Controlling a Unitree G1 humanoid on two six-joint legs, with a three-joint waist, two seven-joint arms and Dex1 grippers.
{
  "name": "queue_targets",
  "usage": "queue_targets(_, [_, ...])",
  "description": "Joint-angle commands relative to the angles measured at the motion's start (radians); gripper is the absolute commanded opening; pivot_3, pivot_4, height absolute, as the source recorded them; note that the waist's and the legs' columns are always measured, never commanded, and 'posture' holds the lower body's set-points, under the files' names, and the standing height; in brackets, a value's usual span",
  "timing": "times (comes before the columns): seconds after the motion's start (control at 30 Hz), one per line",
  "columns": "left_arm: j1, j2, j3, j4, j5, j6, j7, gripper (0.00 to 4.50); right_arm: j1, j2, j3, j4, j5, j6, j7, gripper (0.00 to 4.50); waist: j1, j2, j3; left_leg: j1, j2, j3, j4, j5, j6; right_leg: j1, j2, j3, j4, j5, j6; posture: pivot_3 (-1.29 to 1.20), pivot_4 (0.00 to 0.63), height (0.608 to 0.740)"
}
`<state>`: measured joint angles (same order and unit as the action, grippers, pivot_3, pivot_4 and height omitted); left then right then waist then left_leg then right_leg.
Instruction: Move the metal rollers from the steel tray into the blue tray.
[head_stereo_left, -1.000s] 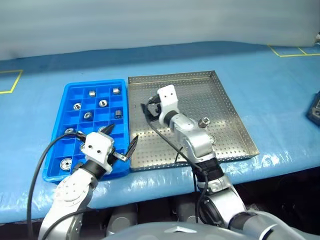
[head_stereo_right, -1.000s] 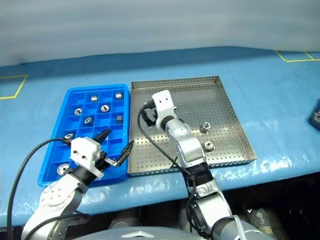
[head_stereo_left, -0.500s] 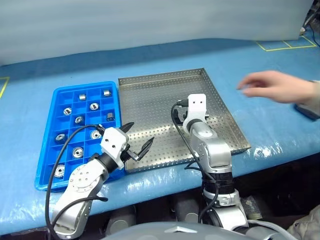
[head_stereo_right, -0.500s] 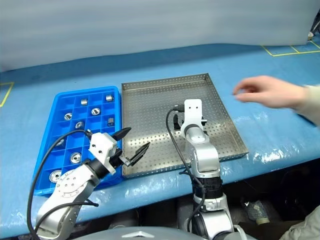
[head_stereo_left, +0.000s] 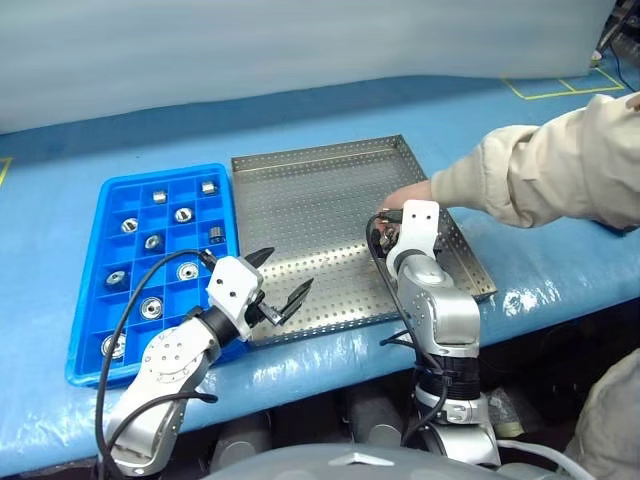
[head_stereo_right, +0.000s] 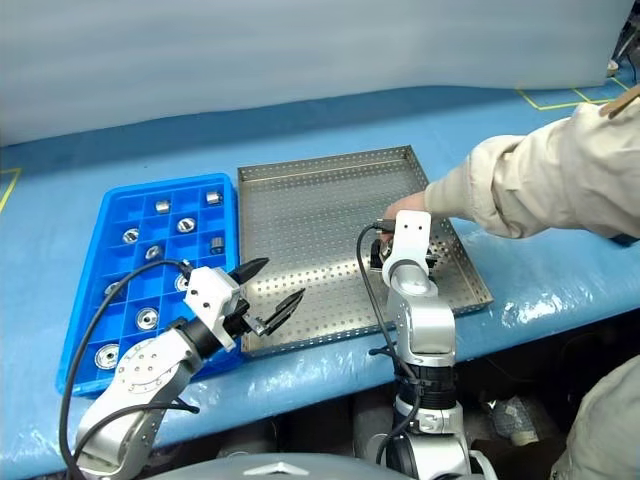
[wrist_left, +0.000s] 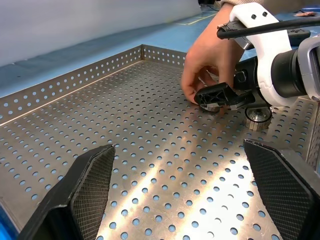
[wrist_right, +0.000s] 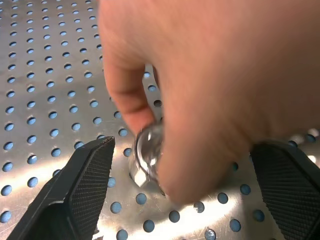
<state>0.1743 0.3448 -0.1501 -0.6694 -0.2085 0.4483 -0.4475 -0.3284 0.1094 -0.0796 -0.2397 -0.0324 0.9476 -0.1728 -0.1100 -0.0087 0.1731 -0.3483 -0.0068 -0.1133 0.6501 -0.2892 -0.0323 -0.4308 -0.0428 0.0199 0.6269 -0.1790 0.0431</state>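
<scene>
1. Two rollers (wrist_left: 258, 118) lie on the steel tray (head_stereo_left: 300, 210), toward its 4 o'clock part; a person's hand (wrist_left: 210, 55) has its fingertips on one of them, seen close up as roller (wrist_right: 149, 159).
2. More rollers sit singly in compartments of the blue tray (head_stereo_left: 95, 370), just beside the steel tray at its 9 o'clock side.
3. Right gripper (wrist_left: 227, 95), fingers spread wide and empty, hangs low over the two rollers, the hand between its fingers.
4. Left gripper (head_stereo_left: 278, 283), fingers spread wide and empty, hovers over the steel tray's 7 o'clock corner.
5. A beige sleeve (head_stereo_left: 540, 170) reaches in from 3 o'clock.
</scene>
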Motion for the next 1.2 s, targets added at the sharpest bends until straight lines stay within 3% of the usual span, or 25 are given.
queue_targets(0.03, [-0.006,0.004,-0.007,-0.022,-0.01,-0.012,-0.003,4.5,0.005,0.015,-0.001,-0.034,0.008,-0.004,-0.005,4.46,-0.001,0.0,0.0,0.0,0.0,0.0,0.0,0.0,0.0,0.0,0.0,0.0,0.0,0.0,0.0,-0.11,0.15,0.74])
queue_targets(0.73, [0.018,0.008,-0.006,-0.044,-0.011,-0.003,0.009,4.5,0.008,0.012,0.026,-0.016,0.015,-0.008,0.012,4.46,0.001,0.0,0.0,0.0,0.0,0.0,0.0,0.0,0.0,0.0,0.0,0.0,0.0,0.0,0.0,-0.09,0.15,0.74])
queue_targets(1.2, [0.032,0.002,-0.009,-0.056,-0.005,-0.002,0.031,4.5,-0.112,0.029,0.1,0.053,0.161,-0.053,0.209,4.46,0.005,0.0,0.0,0.0,0.0,0.0,0.0,0.0,0.0,0.0,0.0,0.0,0.0,0.0,0.0,-0.04,0.15,0.74])
